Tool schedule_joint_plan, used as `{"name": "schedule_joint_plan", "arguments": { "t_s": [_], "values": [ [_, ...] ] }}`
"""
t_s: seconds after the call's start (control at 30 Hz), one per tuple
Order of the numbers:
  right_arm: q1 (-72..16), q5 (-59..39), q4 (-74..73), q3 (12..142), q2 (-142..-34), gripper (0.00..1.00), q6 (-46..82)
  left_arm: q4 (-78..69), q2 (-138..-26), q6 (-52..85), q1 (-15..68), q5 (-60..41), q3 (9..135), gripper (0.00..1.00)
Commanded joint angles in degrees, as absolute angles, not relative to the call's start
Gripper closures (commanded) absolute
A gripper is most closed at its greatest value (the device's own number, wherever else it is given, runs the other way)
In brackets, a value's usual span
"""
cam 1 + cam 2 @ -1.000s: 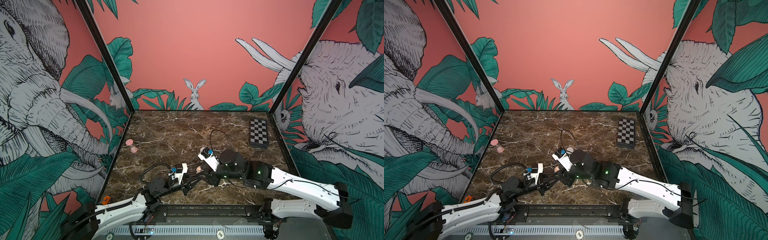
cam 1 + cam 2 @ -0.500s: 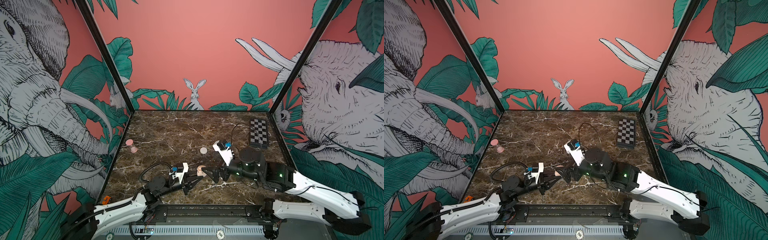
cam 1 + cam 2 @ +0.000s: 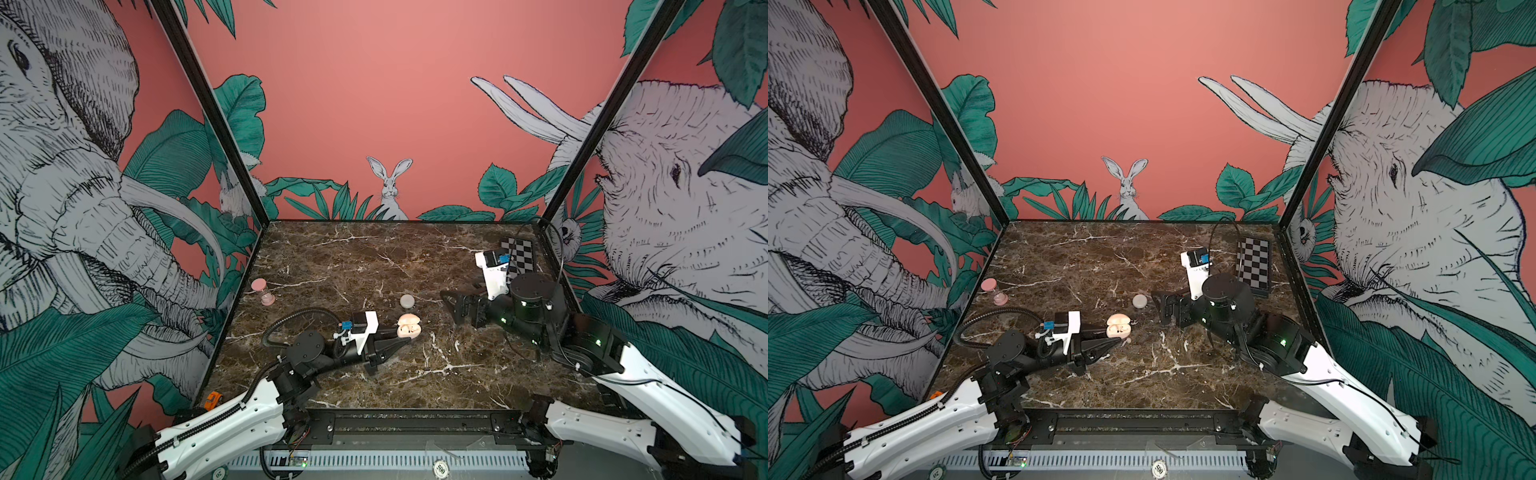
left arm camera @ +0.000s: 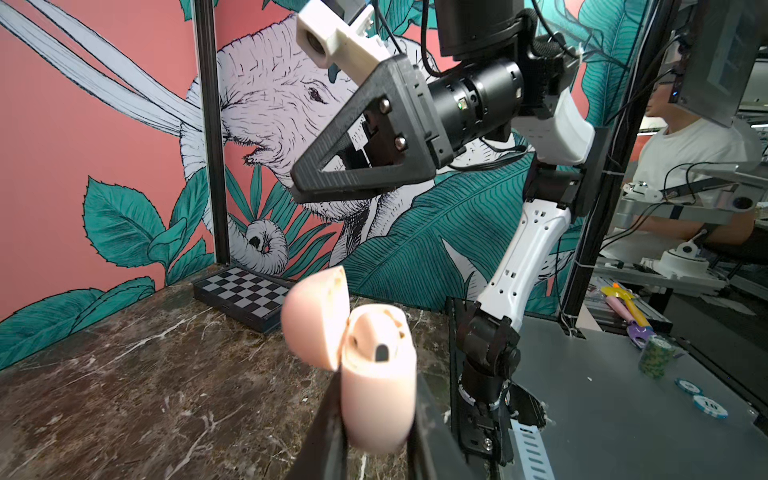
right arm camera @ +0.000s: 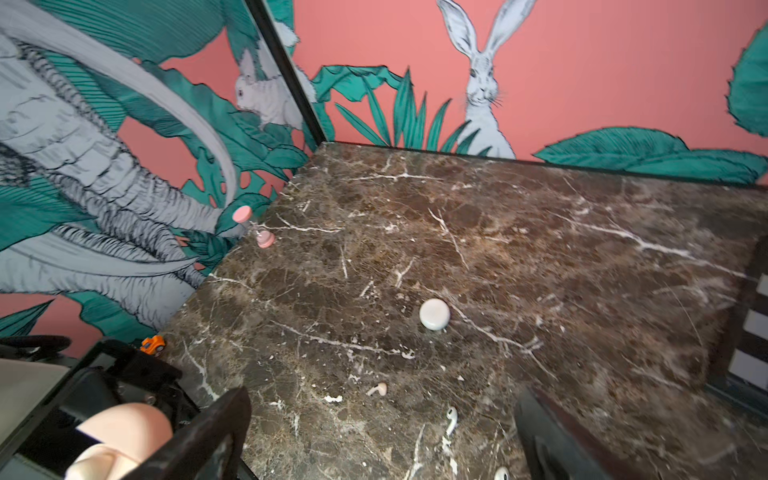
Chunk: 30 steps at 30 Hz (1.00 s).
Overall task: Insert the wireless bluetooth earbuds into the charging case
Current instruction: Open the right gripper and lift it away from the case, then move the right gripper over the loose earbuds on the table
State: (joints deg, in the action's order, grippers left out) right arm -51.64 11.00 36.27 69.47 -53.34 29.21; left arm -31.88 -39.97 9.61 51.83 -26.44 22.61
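The marble desk is flanked by the two arms. The right fingers are spread wide and empty, held above the desk on the right. The left fingers are clenched on the peach charging case, which is kept upright near the middle of the desk with its lid swung open. A chessboard is set at the far right corner, a pink hourglass by the left wall, and a closed round pale case just beyond the held case. The loose earbuds are shown clearly only in the right wrist view. A pinkish bud lies on the desk in the gap between the spread right fingers and ahead of them, with its long axis turned roughly from one finger toward the other. A white bud beside it is laid roughly along the fingers' line of reach. The free right arm is judged the nearer, so a descent over the pinkish bud, with the wrist turned so the fingers close across the stem, is what the coming pick would call for. A third white bud is cut off by the picture's edge. In both top views the buds cannot be told from the marble veins, and whether a bud is already seated in the case cannot be made out.
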Motion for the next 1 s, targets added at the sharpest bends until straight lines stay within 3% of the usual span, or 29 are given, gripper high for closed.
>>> {"name": "schedule_joint_plan", "arguments": {
  "t_s": [0.0, 0.13, 0.37, 0.97],
  "values": [
    [-48.5, 10.8, 41.0, 70.7, -54.5, 0.02, 34.2, -30.6, -42.0, 7.1, 47.8, -33.2, 25.6, 1.0],
    [-44.6, 7.5, 43.4, 69.4, -55.7, 0.02, 37.4, -24.0, -44.5, -1.4, 46.3, -36.2, 28.8, 1.0],
    [-40.8, 4.8, 45.5, 67.3, -60.1, 0.02, 41.3, -24.9, -45.6, -5.8, 46.0, -34.9, 29.8, 1.0],
    [-41.3, -2.2, 43.0, 63.6, -81.2, 0.1, 43.9, -7.4, -20.9, -14.7, 46.0, -23.5, 19.6, 1.0]
  ]
}}
